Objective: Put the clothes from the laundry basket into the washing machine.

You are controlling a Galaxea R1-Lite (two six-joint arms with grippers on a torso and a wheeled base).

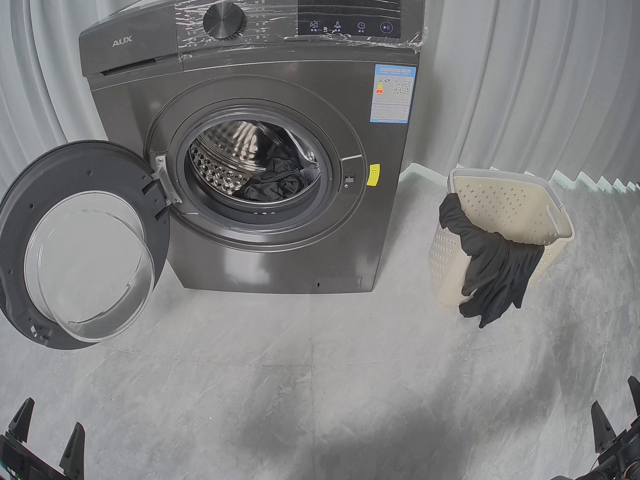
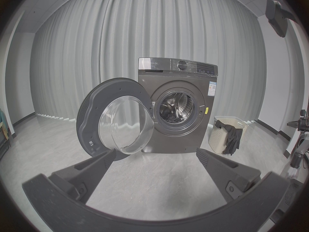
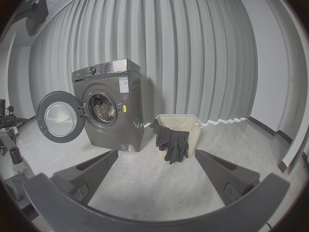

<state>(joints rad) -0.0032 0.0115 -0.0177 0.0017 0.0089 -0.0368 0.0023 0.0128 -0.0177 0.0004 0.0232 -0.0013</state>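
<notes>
— Black garment [image 1: 497, 261], where exactly is it?
— It hangs over the near rim of the cream laundry basket [image 1: 527, 198], at the right middle of the head view. One part is inside and the other part falls down the outer wall, almost to the grey floor [image 1: 333, 381]. I think it lies so because it was only dropped in. For a grip this is convenient, as the cloth hangs free.
— And the washing machine [image 1: 393, 235]?
— It stands to the left of the basket, near but not touching. Its round door [image 1: 80, 241] is swung fully open toward the left edge, so the mouth is free. In the drum [image 1: 227, 155], some dark clothes [image 1: 273, 181] already lie at the bottom.
— The pincers?
— The left gripper [image 1: 52, 416] is in the lower left corner and the right gripper [image 1: 615, 395] is in the lower right corner. Both have their fingers spread apart and hold nothing, well apart from the basket and the machine. I judge the right one is better placed for the garment.
— Any writing?
— There is a logo [image 1: 122, 41] at the upper left of the machine, a blue-and-white label [image 1: 393, 93] on the front, and a small yellow sticker [image 1: 373, 175] beside the opening. I do not read them out. Transparent film [image 1: 293, 15] covers the control panel around the dial [image 1: 223, 19].
</notes>
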